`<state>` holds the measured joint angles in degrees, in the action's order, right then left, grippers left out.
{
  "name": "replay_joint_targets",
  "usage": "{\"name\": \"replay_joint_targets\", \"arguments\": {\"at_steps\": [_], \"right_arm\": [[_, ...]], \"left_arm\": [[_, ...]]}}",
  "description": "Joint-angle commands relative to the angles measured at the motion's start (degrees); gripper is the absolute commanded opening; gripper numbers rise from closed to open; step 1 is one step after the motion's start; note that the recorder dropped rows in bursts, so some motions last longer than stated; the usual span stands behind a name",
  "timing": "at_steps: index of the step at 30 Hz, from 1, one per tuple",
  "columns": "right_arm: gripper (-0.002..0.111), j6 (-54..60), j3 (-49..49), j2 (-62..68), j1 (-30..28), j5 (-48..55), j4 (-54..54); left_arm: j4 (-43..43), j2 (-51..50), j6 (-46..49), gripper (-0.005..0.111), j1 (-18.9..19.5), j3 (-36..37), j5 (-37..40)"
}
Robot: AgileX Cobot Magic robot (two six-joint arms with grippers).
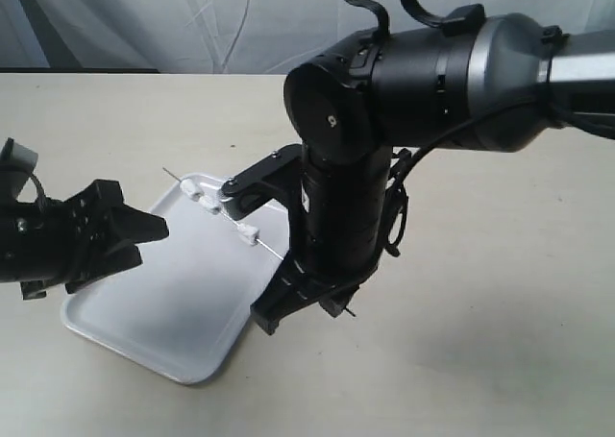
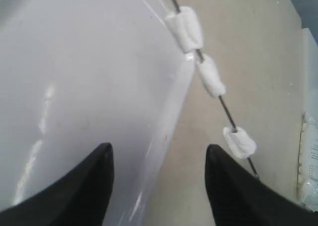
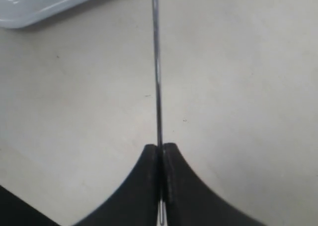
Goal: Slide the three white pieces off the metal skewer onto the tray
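The thin metal skewer (image 1: 274, 250) slants above the far corner of the white tray (image 1: 163, 312). My right gripper (image 3: 160, 147) is shut on its near end, under the big black arm (image 1: 336, 206). Three white pieces are threaded on it: one near the tip (image 1: 189, 182), a second close behind (image 1: 209, 200), and a third further down the skewer (image 1: 249, 233). My left gripper (image 1: 152, 243) hovers open over the tray's left side, short of the pieces. In the left wrist view the pieces (image 2: 185, 29) (image 2: 211, 76) (image 2: 239, 142) hang along the tray rim (image 2: 174, 102), ahead of the open gripper (image 2: 158, 159).
The beige tabletop (image 1: 500, 293) surrounds the tray. A clear packet holding white bits (image 2: 310, 161) lies at the edge of the left wrist view. A grey cloth backdrop (image 1: 192, 24) hangs behind the table.
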<state>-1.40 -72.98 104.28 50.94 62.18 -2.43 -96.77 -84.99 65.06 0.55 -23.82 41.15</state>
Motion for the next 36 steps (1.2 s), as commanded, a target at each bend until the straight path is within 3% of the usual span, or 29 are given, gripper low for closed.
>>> {"name": "replay_joint_targets", "arguments": {"at_steps": [1,7,14,26,36], "right_arm": [[-0.001,-0.6,2.6,-0.7,-0.5,0.1,0.6],[-0.001,-1.2,6.0,-0.7,-0.5,-4.5,-0.3],[-0.001,-1.2,6.0,-0.7,-0.5,-4.7,-3.5],[-0.001,-1.2,6.0,-2.0,-0.2,-6.1,-7.5],[-0.001,-1.0,6.0,-2.4,0.4,-6.5,-10.4]], "left_arm": [[-3.2,-5.3,4.6,0.053,3.0,0.7,4.7],[-3.2,-11.5,9.5,0.053,10.0,0.4,16.2],[-3.2,-21.0,15.1,0.053,11.6,-3.4,28.2],[-3.2,-29.8,19.5,0.05,11.6,-8.5,28.8],[-3.2,-30.4,19.3,0.05,11.2,-9.9,28.8]]}}
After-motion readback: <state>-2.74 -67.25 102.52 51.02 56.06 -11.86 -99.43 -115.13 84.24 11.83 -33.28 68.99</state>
